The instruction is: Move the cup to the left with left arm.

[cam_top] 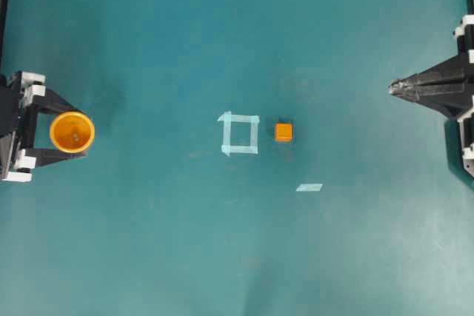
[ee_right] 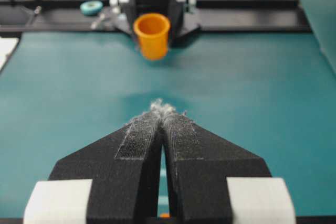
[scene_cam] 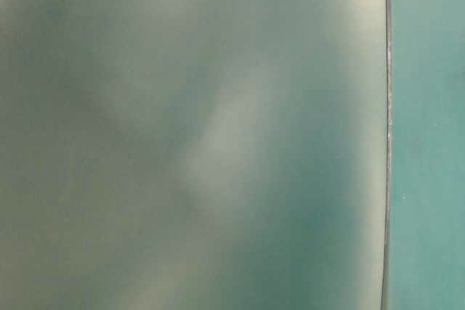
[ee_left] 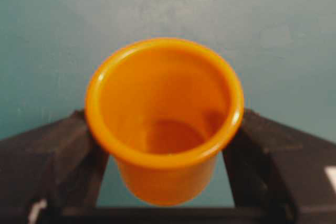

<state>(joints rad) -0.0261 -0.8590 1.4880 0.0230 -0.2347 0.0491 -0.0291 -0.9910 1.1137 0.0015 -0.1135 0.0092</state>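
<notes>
Cup first: the small round yellow-orange plastic cup stands upright, mouth up, at the far left edge of the teal table in the overhead view, between the two black fingers of the left claw. The left wrist view shows the cup with a black finger pressed against each side of its wall just below the rim, its base appearing to hang slightly above the table surface, so the left claw is grasping the cup. From the right wrist view the cup shows at the far end of the table, held in that claw, with a faint shadow below it.

Near the middle of the table lies a square outlined in pale tape, and just to its right sits a small orange cube, apart from the tape. A short loose strip of pale tape lies a little lower and to the right of the cube.

At the right edge, well apart from all of these, the right claw is clenched, its pointed black fingers closed together with nothing between them. The table-level view shows only a blurred teal-grey surface.
</notes>
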